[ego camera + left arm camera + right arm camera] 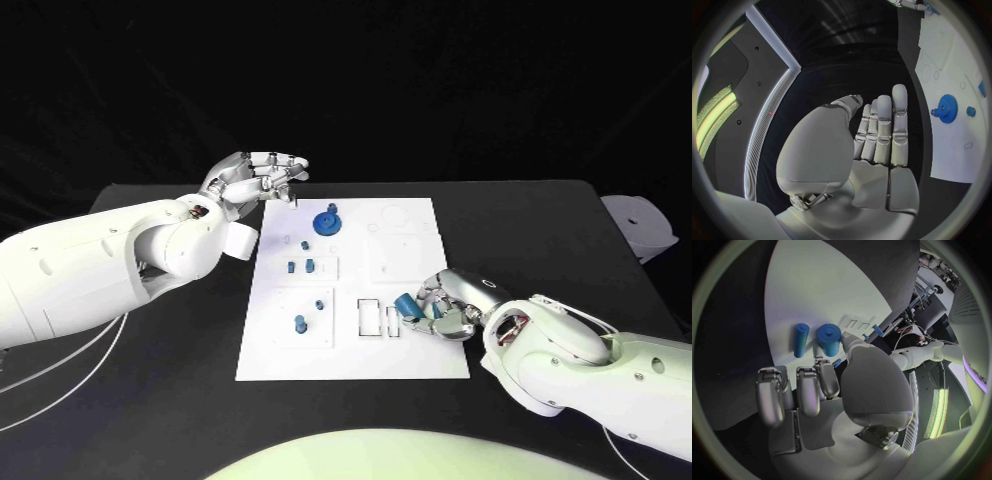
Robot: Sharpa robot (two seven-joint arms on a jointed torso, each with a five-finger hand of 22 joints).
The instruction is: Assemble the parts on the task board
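Task board (pixel 418 365): white plate lying mid-table, black table (pixel 548 230) bare on both sides.
Left hand (pixel 257 180): raised off the board's far left corner, fingers straight and together, holding nothing.
Right hand (pixel 444 308): at the board's right edge, fingers curled around a blue cylinder (pixel 829 339).
Blue gear (pixel 329 222): near the far edge, lying flat.
Blue peg (pixel 801 339): just beside the held cylinder.

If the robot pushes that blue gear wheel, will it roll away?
Probably not. The blue gear seems to lie flat on the white board, so it would likely slide rather than roll. It looks like stiff plastic, probably light. Its toothed edge should give fingers some grip.
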